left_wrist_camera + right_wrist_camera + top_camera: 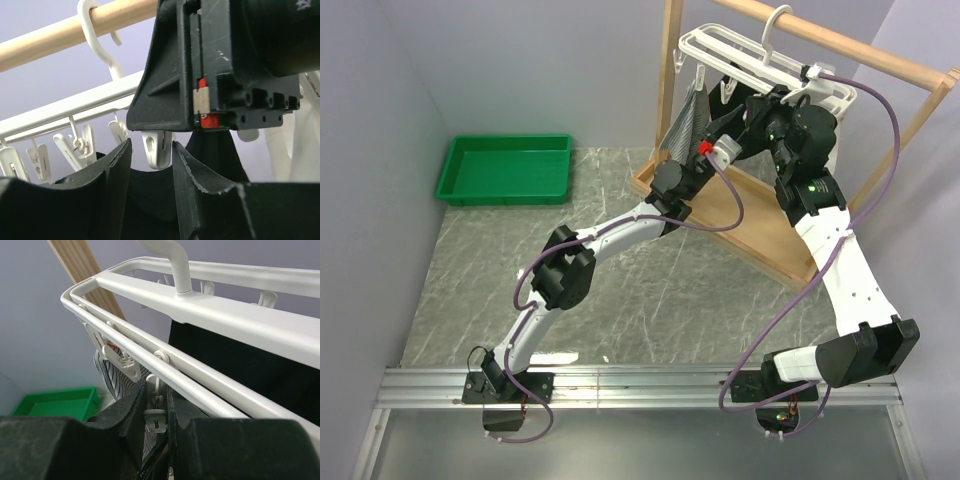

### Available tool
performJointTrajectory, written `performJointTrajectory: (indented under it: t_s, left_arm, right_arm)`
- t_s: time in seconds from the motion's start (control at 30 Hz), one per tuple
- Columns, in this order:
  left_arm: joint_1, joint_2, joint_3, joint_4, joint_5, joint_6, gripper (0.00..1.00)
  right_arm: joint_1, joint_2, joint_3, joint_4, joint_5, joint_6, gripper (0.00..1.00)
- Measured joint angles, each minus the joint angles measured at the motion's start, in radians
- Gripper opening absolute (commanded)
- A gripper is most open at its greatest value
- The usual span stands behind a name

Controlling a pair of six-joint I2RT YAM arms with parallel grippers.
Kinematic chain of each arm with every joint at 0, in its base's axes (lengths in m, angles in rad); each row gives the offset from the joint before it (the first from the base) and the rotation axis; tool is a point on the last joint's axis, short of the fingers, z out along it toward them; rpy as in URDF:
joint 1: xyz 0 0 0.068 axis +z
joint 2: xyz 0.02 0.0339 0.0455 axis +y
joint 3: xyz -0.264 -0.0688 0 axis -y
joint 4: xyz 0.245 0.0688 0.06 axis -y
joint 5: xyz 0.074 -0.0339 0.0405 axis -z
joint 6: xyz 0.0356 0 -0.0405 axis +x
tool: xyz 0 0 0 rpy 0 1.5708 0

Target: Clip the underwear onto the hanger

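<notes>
My right gripper (157, 390) was pinched narrow on a white clip (155, 416) dangling under the near bar of the hanger (225, 315), and it held nothing else. My left gripper (151, 145) stood part open with the same clip (159, 154) hanging between its fingers, gripping nothing that I could see. The underwear (682, 128) hung as a narrow striped fold from the hanger's left end. I judged it was caught at one point only, so the job looked partly done — its free side was not yet clipped. Room was tight. Both wrists crowded together under the frame, a black garment (235, 370) hung just behind the bars, and the wooden rack (840, 42) ran overhead — open space lay only below and back toward the arm bases.
</notes>
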Motion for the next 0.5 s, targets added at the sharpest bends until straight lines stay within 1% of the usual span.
performJointTrajectory:
  t_s: [0.13,0.23,0.3,0.43,0.47,0.5]
  left_arm:
    - [-0.004,0.000,0.000,0.000,0.003,0.015,0.39]
    - [-0.006,0.000,0.000,0.000,0.004,0.022,0.32]
    - [-0.008,0.000,0.000,0.000,0.004,0.023,0.24]
    - [-0.010,0.000,0.000,0.000,-0.002,0.022,0.14]
    - [-0.010,0.000,0.000,0.000,-0.002,0.022,0.05]
    - [-0.010,0.000,0.000,0.000,-0.003,0.022,0.03]
  right_arm:
    - [0.005,0.000,0.000,-0.002,0.016,0.000,0.00]
    - [0.007,0.000,0.001,-0.004,0.021,0.003,0.00]
    - [0.008,0.000,0.003,-0.006,0.021,0.005,0.00]
    - [0.008,0.000,0.005,-0.006,0.021,0.011,0.00]
    - [0.008,0.000,0.005,-0.006,0.020,0.013,0.00]
    - [0.008,0.000,0.005,-0.006,0.020,0.013,0.00]
